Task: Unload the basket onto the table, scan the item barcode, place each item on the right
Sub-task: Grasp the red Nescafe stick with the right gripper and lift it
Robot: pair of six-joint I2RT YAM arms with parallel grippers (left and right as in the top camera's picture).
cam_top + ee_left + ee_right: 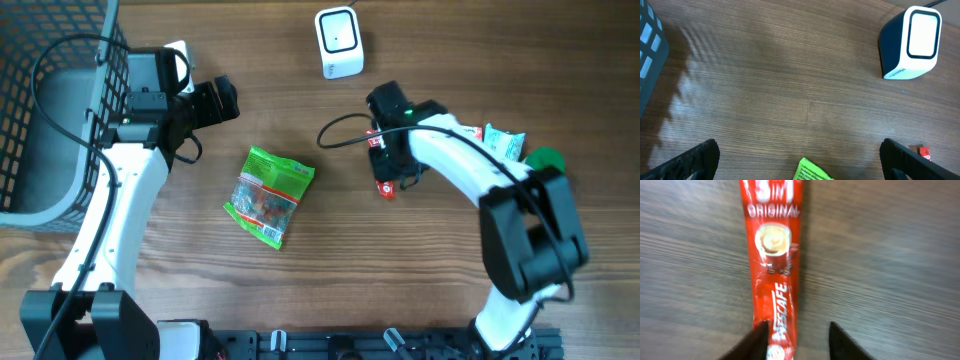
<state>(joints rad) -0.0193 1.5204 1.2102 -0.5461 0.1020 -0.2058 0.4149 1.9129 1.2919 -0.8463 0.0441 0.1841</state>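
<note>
Sachet flat on counter, centre-right of overhead frame, long axis running up wrist frame from right gripper; yours part open, straddling near end, nothing pinched. Left gripper wide open, farther off.

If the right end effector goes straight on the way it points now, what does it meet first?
The right end effector would probably first meet the red Nescafe coffee sachet on the wooden table; depth is unclear.
</note>
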